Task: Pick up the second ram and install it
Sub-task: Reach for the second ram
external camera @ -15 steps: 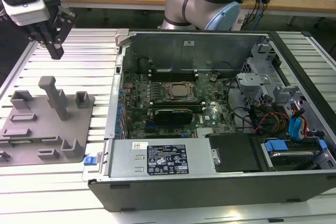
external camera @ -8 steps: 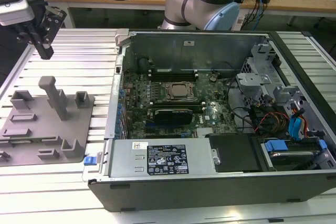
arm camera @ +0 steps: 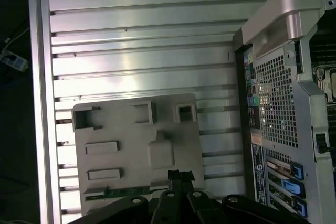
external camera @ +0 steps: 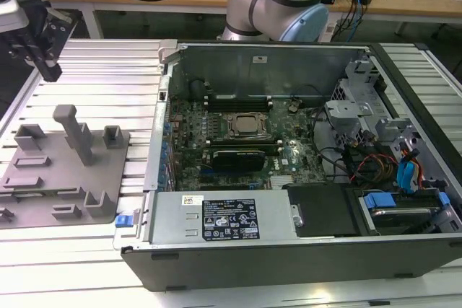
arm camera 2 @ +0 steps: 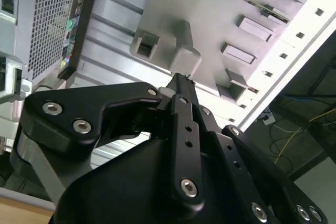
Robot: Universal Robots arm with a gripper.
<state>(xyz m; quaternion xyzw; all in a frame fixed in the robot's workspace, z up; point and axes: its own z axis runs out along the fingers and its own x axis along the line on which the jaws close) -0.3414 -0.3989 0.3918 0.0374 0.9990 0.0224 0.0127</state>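
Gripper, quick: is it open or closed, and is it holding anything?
Gripper: closed, holding nothing. The second ram lies in the grey tray.

Black jaws closed, above grey fixture tray (arm camera 2: 210, 19)

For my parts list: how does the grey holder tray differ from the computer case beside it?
The grey holder tray is low, flat and pale, with raised blocks; the computer case is a deep dark box, opened. The tray carries a green ram stick at one edge; the case holds a motherboard. Both lie on the slatted metal table.
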